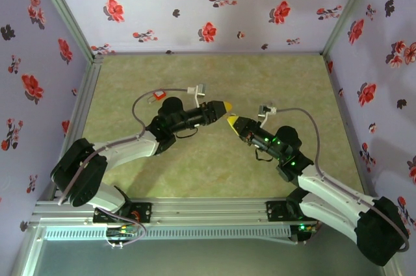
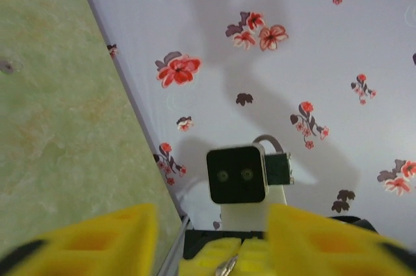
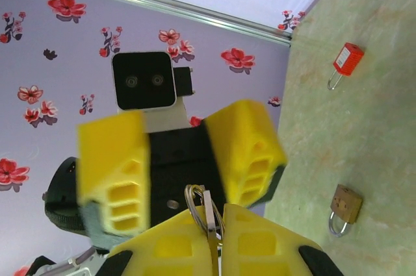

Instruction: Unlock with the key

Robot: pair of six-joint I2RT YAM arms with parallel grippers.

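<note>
One key [image 3: 208, 210], one red padlock [image 3: 348, 59], one brass padlock [image 3: 345, 203].

Tbl [image 1: 195, 182]: pale green marbled top, alu rail along the near edge. Red padlock [image 1: 158, 96] lies flat on it, left of centre, toward the far half. From the right wrist cam the red padlock [image 3: 348, 60] shows a thin silver shackle (looks shut, hard to be sure). Brass padlock [image 3: 345, 203] also lies flat on the tbl [image 3: 364, 133], well apart from the red one. Left wrist cam: small round grey mark [image 2: 6, 66] in the tbl [image 2: 58, 126] surface, too small to ID
</note>
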